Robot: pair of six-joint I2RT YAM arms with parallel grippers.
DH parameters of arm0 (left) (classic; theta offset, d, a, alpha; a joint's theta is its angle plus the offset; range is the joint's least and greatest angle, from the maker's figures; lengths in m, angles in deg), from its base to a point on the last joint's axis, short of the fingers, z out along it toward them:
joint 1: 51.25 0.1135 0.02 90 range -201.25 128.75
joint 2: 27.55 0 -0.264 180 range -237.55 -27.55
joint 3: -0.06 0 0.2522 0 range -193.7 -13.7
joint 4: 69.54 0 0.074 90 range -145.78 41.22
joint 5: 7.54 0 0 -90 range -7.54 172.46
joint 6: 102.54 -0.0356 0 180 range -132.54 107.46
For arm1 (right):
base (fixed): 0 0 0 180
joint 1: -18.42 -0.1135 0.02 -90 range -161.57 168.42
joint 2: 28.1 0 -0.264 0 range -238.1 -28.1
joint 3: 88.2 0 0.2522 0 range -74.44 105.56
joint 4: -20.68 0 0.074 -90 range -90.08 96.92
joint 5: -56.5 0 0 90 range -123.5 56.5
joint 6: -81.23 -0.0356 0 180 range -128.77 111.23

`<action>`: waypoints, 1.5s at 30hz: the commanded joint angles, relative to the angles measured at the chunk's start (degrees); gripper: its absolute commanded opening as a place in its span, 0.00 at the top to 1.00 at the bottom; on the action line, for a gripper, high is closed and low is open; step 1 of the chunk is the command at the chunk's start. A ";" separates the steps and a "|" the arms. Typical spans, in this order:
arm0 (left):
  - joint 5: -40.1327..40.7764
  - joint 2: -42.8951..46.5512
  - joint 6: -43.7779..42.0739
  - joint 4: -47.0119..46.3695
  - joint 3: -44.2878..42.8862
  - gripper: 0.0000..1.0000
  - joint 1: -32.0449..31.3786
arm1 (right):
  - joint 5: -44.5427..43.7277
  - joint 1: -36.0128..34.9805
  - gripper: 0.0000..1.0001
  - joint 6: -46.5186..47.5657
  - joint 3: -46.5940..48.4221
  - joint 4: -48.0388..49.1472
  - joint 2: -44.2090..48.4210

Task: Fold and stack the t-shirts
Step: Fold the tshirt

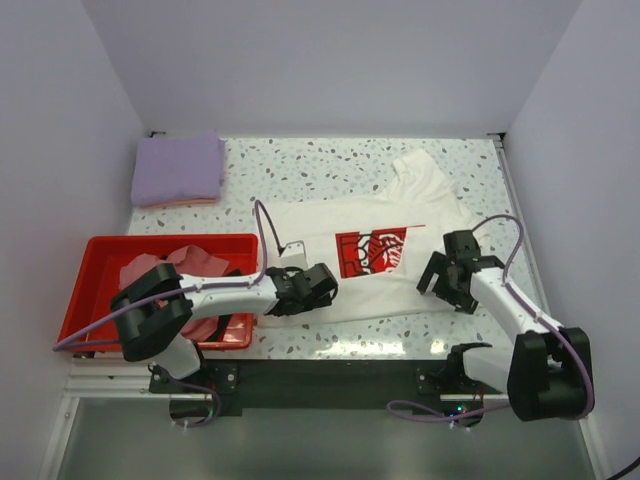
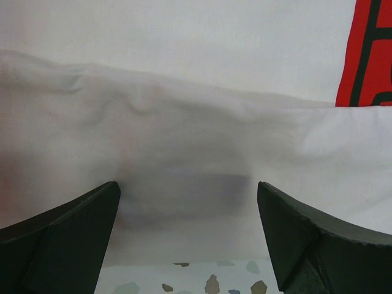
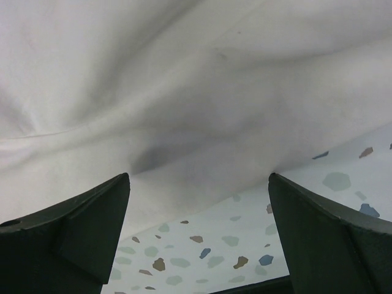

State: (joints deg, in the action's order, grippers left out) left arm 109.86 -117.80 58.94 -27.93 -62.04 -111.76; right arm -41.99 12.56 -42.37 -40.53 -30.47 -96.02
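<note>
A cream-white t-shirt (image 1: 370, 215) with a red chest print (image 1: 371, 250) lies spread on the speckled table. My left gripper (image 1: 322, 290) is open, low over the shirt's near left hem; the wrist view shows the white cloth (image 2: 184, 141) between its spread fingers (image 2: 67, 239). My right gripper (image 1: 447, 285) is open over the shirt's near right edge, with cloth (image 3: 184, 92) and bare table between its fingers (image 3: 324, 233). A folded lavender t-shirt (image 1: 178, 168) sits on a pink one at the back left. Pink cloth (image 1: 165, 268) lies in the tray.
A red plastic tray (image 1: 100, 255) stands at the near left, under my left arm. White walls close in the table on the left, back and right. The black base rail (image 1: 330, 375) runs along the near edge.
</note>
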 commanded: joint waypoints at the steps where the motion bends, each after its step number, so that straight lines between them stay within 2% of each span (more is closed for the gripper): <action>1: 1.08 0.79 4.62 5.71 2.11 0.00 -1.62 | -3.20 0.33 0.01 -4.97 -1.57 -4.35 4.28; 6: 3.27 1.40 4.89 7.73 0.97 0.00 -2.07 | -1.35 0.33 0.01 -4.20 -1.13 -4.63 6.22; 9: 5.37 2.63 4.28 9.23 -1.22 0.00 -2.16 | -1.18 0.33 0.01 -1.22 2.19 -4.80 8.94; 14: 7.75 2.55 -1.51 9.50 -7.99 0.00 -2.07 | 4.52 0.33 0.01 2.14 8.18 0.37 11.58; 17: 9.86 1.32 -4.94 9.58 -13.87 0.00 -1.81 | 7.51 0.33 0.01 3.54 11.60 5.38 7.64; 21: 9.17 -0.36 -9.60 8.54 -17.83 0.00 0.91 | 8.75 0.24 0.01 3.73 14.34 9.95 -2.29; 26: 6.01 0.34 -13.38 4.94 -17.24 0.00 5.74 | 11.22 0.07 0.01 2.50 14.61 19.18 -12.93; 32: 3.89 3.95 -14.88 1.41 -12.93 0.00 8.92 | 4.81 0.42 0.01 0.65 11.72 17.44 -18.65; 38: 4.77 4.65 -15.15 3.17 -13.10 0.00 10.50 | 0.68 3.14 0.01 0.56 7.84 13.31 -17.07; 45: 5.82 5.27 -15.23 3.61 -13.54 0.00 12.43 | 1.56 5.69 0.01 1.88 5.46 10.85 -15.58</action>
State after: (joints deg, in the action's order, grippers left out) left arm 113.82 -114.83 44.84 -23.55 -74.87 -100.46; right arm -37.45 17.52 -41.11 -32.20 -13.97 -110.92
